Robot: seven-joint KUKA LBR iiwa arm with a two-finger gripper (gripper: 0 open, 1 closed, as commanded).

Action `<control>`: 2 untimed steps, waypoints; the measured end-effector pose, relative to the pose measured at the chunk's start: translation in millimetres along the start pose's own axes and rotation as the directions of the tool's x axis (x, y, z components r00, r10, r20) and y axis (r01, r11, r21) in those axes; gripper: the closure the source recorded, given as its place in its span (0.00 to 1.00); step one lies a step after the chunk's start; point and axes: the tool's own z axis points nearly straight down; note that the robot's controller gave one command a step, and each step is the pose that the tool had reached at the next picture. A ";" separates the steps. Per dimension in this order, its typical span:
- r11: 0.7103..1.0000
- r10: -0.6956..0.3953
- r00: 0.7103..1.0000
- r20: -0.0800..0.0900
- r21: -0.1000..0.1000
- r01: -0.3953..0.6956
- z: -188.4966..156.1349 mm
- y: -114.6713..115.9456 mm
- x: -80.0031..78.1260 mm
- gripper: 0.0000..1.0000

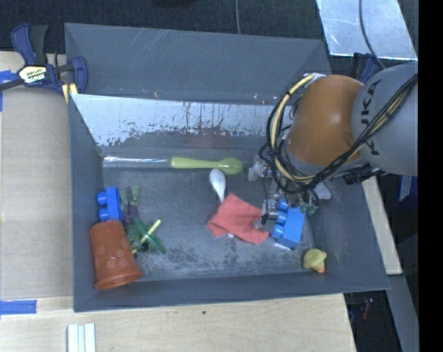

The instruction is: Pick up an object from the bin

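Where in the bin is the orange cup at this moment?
In the camera view the orange cup lies in the lower left corner of the bin, just below a blue block and beside some green stems.

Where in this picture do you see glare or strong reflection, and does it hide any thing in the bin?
Camera view: the bin's back wall shines as a pale band of glare, with dark streaks showing through it. Camera view: the glare stays on the wall; the floor below is evenly lit, so the green spoon, red cloth and blue block stay plain to see.
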 end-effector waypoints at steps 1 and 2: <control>0.998 -0.070 0.998 0.003 0.000 0.070 26.4 -1.3 5.2 0.00; 0.991 -0.132 0.991 0.008 0.001 0.132 44.2 -7.9 14.0 1.00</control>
